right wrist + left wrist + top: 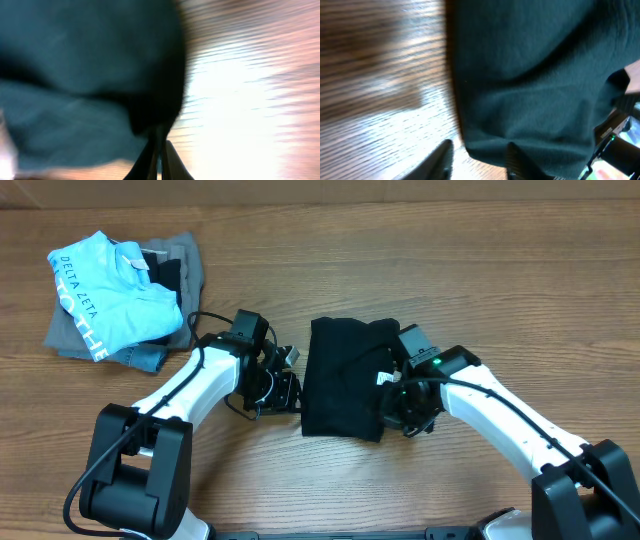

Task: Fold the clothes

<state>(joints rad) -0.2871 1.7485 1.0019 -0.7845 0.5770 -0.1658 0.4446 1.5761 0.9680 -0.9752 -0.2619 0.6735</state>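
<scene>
The clothes (340,375) are one black garment folded into a tall rectangle at the table's middle. My left gripper (288,390) sits at its left edge near the front corner. In the left wrist view that gripper (479,160) is open: one finger stands over bare wood, the other finger (517,162) is over the black cloth (530,75), and nothing is pinched. My right gripper (395,408) is at the garment's right front edge. In the right wrist view its jaws (160,147) are pressed together, with their tips buried in a dark fold of the cloth (85,60).
A light blue shirt with lettering (110,295) lies on grey folded garments (150,355) at the back left. The wooden table (450,270) runs on all sides. Both white arms reach in from the front edge.
</scene>
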